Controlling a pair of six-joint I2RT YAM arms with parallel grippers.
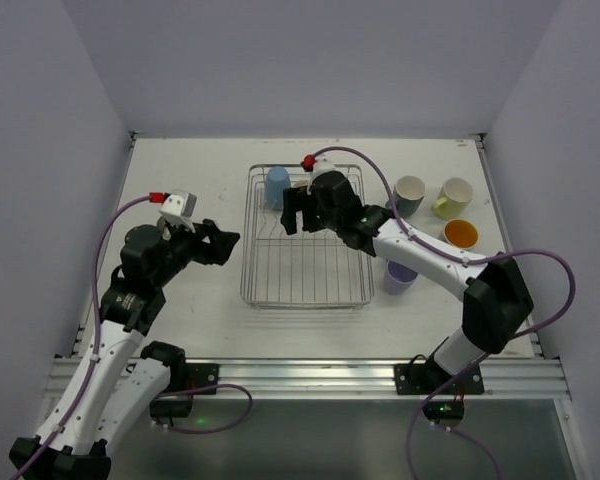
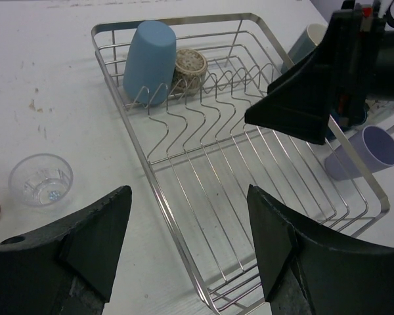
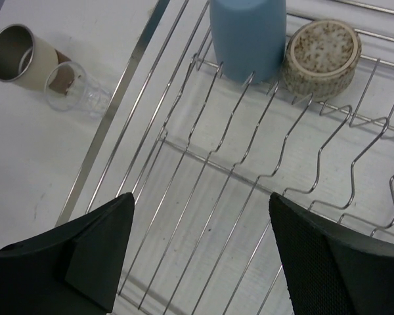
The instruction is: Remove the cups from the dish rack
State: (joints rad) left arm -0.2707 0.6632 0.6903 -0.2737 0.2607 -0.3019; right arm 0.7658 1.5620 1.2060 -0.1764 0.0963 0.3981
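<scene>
The right gripper point(image 3: 201, 216) hangs spread wide and empty over the dish rack point(image 3: 113, 111), with only bare wire between its dark matte fingers. At its 12 o'clock in the wrist view, the light blue cup point(image 3: 248, 36) stands mouth-down at the rack's far end, against the wavy prongs point(image 3: 295, 151). A squat speckled beige cup point(image 3: 320, 58) sits just beside it at 1 o'clock. The blue cup looks like smooth, stiff plastic, so it is probably light and a little slippery. A firm pinch across its straight wall at mid-height should hold it. The speckled one looks ceramic, so heavier and chippable, and is best taken across its diameter. The left gripper point(image 2: 189, 197) is likewise open and holds nothing, at the rack's 9 o'clock edge in the top view. A clear tumbler point(image 2: 41, 179) stands on the table point(image 2: 46, 79) outside the rack. A lavender cup point(image 1: 400, 276) stands off the rack's 4 o'clock corner.
</scene>
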